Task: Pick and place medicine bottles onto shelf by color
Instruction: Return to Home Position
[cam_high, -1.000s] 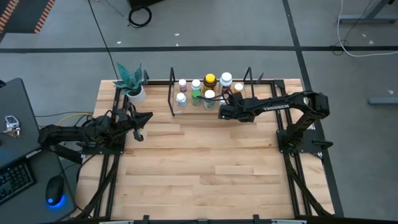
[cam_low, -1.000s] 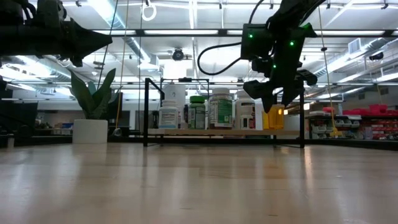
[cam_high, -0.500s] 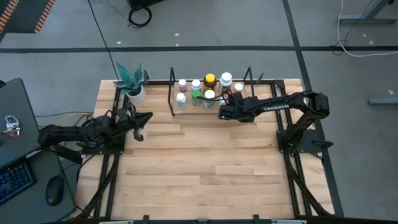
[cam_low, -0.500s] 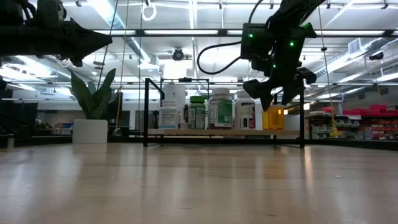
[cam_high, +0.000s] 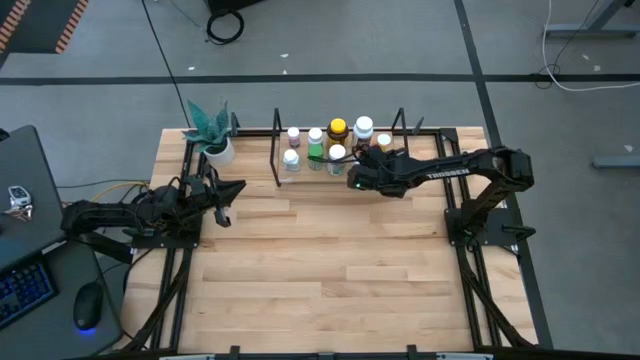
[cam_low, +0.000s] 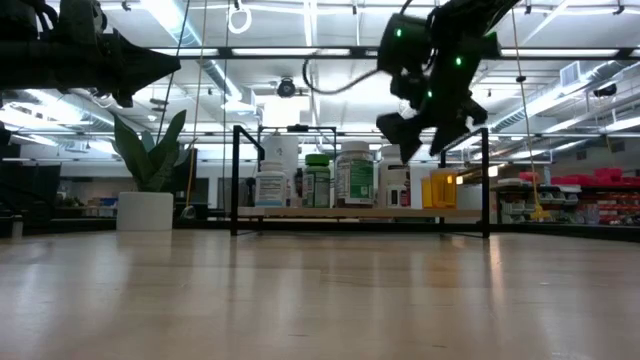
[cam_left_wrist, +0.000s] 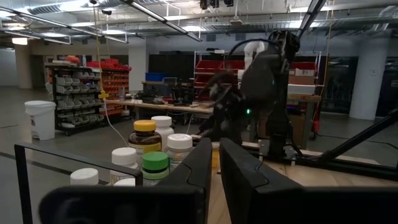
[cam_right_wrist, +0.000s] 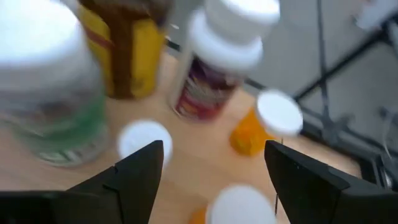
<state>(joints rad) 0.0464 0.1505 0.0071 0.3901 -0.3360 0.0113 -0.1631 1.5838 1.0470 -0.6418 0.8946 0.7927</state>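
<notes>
Several medicine bottles (cam_high: 337, 140) stand upright on the shelf (cam_low: 360, 213) at the table's far edge: white-capped ones, a green-capped one (cam_left_wrist: 155, 163), a larger yellow-capped one (cam_left_wrist: 145, 134) and an orange one (cam_right_wrist: 264, 124). My right gripper (cam_high: 352, 179) hovers open above the shelf's near right part, raised over the bottle caps (cam_low: 415, 130). In the right wrist view its fingers (cam_right_wrist: 214, 149) stand wide apart above the bottles and touch none. My left gripper (cam_high: 236, 188) waits shut near the table's left edge, pointing at the shelf (cam_left_wrist: 214, 152).
A white pot with a teal plant (cam_high: 215, 148) stands at the far left corner, beside the shelf's black wire upright (cam_low: 236, 180). Bare wooden tabletop (cam_high: 330, 260) stretches from the shelf to the near edge. A laptop and a mouse (cam_high: 88, 308) lie off the table's left.
My right gripper has risen from beside the bottles at the shelf's right part to above their caps. It has also shifted a little toward the table's left and tipped. The bottles have stayed in place.
</notes>
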